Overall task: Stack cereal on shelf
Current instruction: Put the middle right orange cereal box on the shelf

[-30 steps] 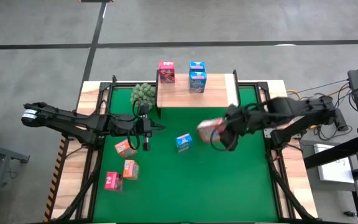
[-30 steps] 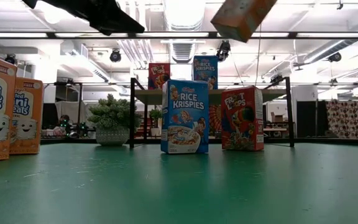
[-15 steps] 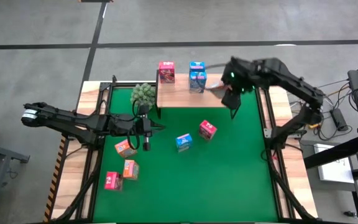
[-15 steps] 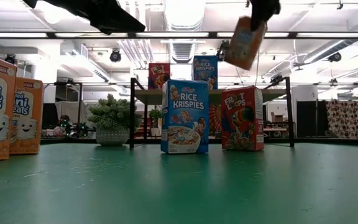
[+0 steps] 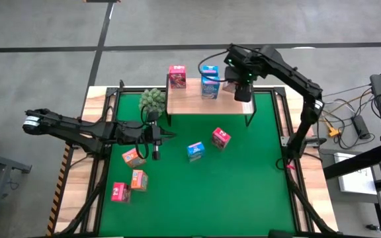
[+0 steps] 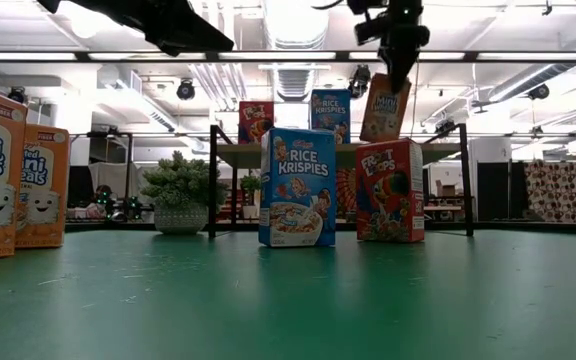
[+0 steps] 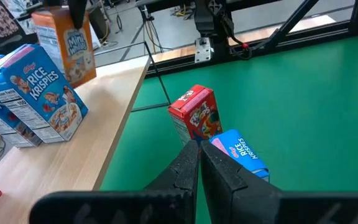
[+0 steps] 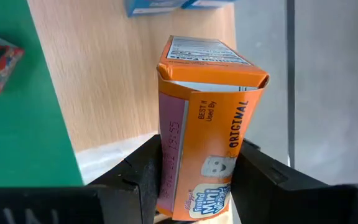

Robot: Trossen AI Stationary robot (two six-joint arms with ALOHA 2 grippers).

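Carried up from over the green mat (image 5: 243, 172), the orange Mini-Wheats box (image 6: 385, 106) now hangs above the shelf (image 5: 197, 106), clamped in the right gripper (image 8: 194, 165).

The low view shows it unplaced, tilted just above the board beside the blue Rice Krispies boxes (image 5: 210, 80). The left gripper (image 7: 199, 163) waits pinched shut over the mat.

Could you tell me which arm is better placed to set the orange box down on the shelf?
The right. Its gripper already has its jaws closed on the orange box, held over the shelf beside the blue boxes. The left gripper, jaws shut and empty, is over the green mat.
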